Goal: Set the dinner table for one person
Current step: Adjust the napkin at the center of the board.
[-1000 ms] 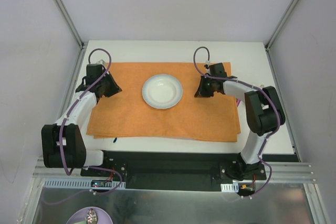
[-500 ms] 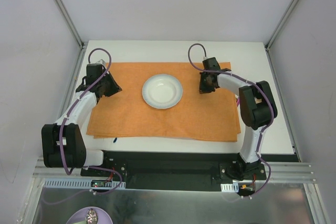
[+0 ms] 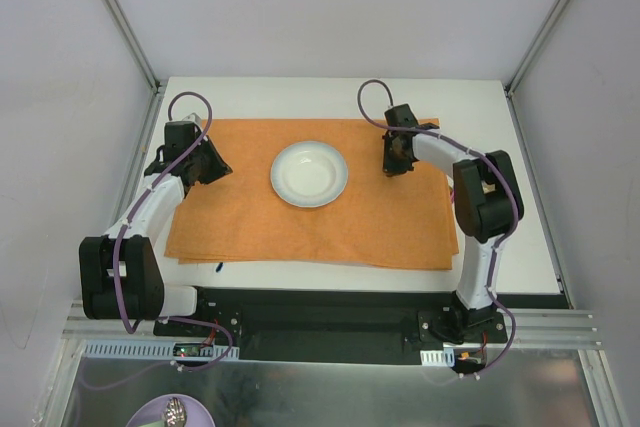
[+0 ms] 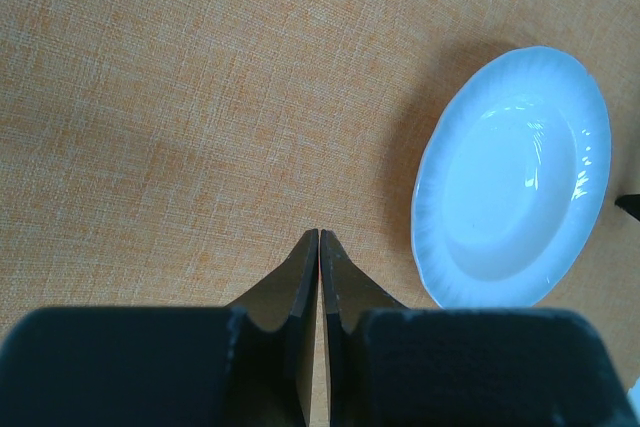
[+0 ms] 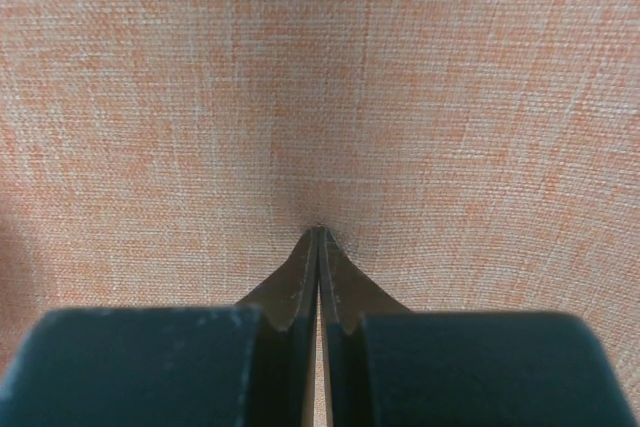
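White bench (image 3: 330, 92) with metal-rail edges sits between plain grey walls, and an orange placemat (image 3: 300, 227) covers its middle. You have a white plate (image 3: 309, 174) resting at mat centre. Left claw (image 4: 319, 234): fingers pressed together, gripping nothing, over the mat at 9 o'clock of the plate. Right claw (image 5: 318, 229): likewise closed and empty, at 3 o'clock of the plate, tips low over the cloth. Contact with the cloth cannot be told.

Purple dish (image 3: 172, 413) cut off by bottom edge, tiny dark speck (image 3: 218, 267) — unidentifiable
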